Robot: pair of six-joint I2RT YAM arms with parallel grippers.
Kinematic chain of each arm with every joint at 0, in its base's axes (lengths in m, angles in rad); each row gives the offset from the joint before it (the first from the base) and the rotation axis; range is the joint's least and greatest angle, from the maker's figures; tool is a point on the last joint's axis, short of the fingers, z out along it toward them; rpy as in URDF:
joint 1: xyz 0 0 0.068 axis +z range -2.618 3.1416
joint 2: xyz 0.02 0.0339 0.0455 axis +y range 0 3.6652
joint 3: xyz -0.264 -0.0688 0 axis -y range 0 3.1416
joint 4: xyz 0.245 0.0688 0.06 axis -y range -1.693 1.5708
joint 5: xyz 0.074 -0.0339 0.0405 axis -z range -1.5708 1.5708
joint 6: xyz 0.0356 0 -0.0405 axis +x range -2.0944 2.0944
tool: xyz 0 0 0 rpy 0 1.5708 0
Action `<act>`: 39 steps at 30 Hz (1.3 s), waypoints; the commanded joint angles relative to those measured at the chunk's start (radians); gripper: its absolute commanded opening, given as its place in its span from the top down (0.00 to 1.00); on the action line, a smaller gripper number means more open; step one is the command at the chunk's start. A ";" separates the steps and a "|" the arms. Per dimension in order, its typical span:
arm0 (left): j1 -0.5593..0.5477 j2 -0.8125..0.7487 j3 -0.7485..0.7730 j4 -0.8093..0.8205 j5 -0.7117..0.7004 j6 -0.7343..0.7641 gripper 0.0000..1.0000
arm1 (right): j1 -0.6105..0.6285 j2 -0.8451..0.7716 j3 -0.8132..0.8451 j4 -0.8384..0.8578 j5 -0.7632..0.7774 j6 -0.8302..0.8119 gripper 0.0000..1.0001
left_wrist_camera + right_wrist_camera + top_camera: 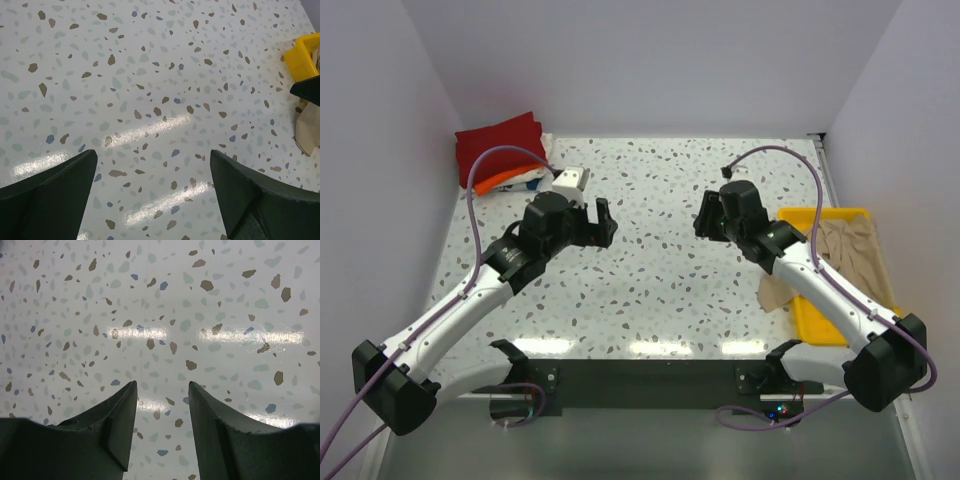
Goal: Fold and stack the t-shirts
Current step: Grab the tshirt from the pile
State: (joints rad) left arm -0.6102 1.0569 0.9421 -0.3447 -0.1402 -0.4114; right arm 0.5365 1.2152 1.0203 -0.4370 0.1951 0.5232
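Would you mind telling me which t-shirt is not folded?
The tan t-shirt, crumpled in the yellow tray; the dark red, orange and white ones lie folded at far left.

the folded t-shirts (500, 150) lay stacked in the far left corner of the table (660, 290), close to the back wall. the tray (810, 325) sat along the right edge. the loose t-shirt (850, 250) lay in it, one part spilling over its left rim onto the table. the left gripper (603, 222) and the right gripper (705, 220) hung over the middle of the table, facing each other and apart.
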 commanded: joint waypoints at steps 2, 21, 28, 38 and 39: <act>-0.003 -0.005 0.000 0.000 0.050 -0.014 0.00 | 0.005 -0.026 0.000 -0.011 0.096 0.008 0.50; -0.003 -0.046 -0.020 0.019 0.272 -0.004 0.00 | -0.576 0.182 0.282 -0.237 0.239 0.037 0.41; -0.003 -0.044 -0.025 0.021 0.310 -0.009 0.00 | -0.719 0.256 0.207 -0.218 0.308 0.148 0.40; -0.003 -0.003 -0.040 0.018 0.312 -0.003 0.00 | -0.794 0.331 -0.037 -0.053 0.268 0.274 0.39; -0.003 -0.002 -0.042 0.019 0.310 -0.006 0.00 | -0.797 0.351 -0.043 -0.052 0.264 0.276 0.41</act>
State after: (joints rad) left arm -0.6102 1.0508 0.9081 -0.3592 0.1516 -0.4095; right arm -0.2508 1.5482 0.9867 -0.5812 0.4500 0.7441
